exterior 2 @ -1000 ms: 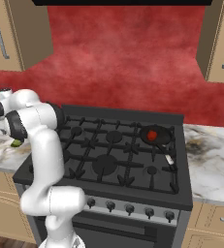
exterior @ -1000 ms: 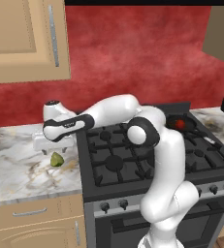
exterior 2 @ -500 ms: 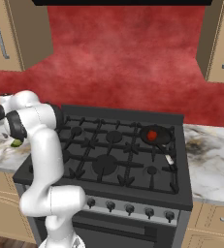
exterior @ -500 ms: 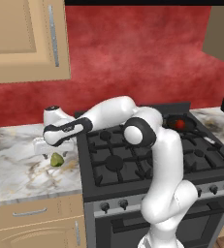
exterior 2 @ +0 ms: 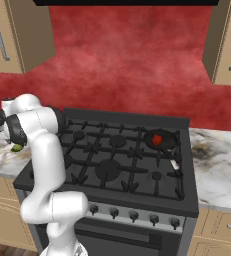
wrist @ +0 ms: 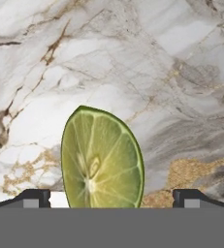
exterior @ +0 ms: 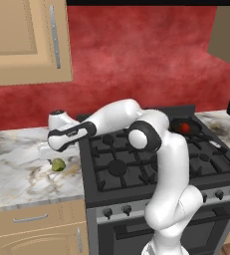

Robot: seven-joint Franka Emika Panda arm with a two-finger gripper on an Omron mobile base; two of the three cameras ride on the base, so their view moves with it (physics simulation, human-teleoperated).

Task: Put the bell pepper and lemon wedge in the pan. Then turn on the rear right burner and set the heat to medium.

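The lemon wedge [exterior: 58, 165] lies cut face up on the marble counter, left of the stove; it is also the small green piece [exterior 2: 17, 147] behind my arm. My gripper [exterior: 54, 155] hangs just above it, open. In the hand view the wedge [wrist: 103, 160] sits between the two spread fingertips [wrist: 36, 197], with my gripper [wrist: 111, 198] centred over its near end and no contact visible. The red bell pepper [exterior: 185, 128] rests inside the black pan [exterior: 175, 123] on the rear right burner. That pepper [exterior 2: 157, 139] and pan [exterior 2: 148, 136] show on the stove's far right.
The black stove [exterior: 136, 169] with its grates lies right of the wedge, knobs [exterior 2: 132, 216] along its front. The pan's grey handle [exterior 2: 173, 161] points toward the stove front. A wooden wall cabinet [exterior: 27, 40] hangs above the counter [exterior: 17, 174].
My hand has come down a little toward the lemon wedge. The wedge, pan and pepper have stayed where they were.
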